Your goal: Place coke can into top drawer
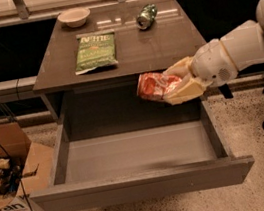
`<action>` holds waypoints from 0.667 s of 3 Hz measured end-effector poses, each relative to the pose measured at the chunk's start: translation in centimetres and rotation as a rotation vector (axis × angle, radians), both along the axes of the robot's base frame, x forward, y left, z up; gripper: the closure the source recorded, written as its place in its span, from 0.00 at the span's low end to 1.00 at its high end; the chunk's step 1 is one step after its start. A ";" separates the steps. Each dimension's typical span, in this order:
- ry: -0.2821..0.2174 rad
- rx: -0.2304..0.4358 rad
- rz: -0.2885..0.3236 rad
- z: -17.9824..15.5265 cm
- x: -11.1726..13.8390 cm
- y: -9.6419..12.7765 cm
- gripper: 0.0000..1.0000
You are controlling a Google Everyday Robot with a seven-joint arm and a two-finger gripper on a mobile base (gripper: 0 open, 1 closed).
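1. The jaws are closed on the coke can, one cream finger above it and one below, with the can's far end sticking out past their tips.
2. The can hangs in the air above the rear right part of the open top drawer, just under the front edge of the surface. It touches nothing but the jaws.
3. The step in hand looks like lowering and release. The grey drawer floor lies below the jaws and a little to their left.
4. To do it well, I would bring the jaws straight down, keeping off the drawer's right wall, which is near beside them, and off the edge of the surface above.
5. Let go only when the can is close to the floor: it lies on its side and will likely roll.
6. The can is red with white lettering, tilted nearly flat, its skin looking dented.
7. Above and behind the jaws a green can lies on the surface; leave it alone.
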State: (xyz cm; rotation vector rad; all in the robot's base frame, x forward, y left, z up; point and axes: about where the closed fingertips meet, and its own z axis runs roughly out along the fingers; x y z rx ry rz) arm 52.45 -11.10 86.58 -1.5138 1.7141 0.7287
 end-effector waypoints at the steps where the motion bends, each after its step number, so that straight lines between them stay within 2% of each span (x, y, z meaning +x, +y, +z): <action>1: 0.148 -0.007 0.009 -5.9 -1.4 1.2 1.00; 2: 0.245 0.009 -0.008 -9.5 -1.6 2.0 1.00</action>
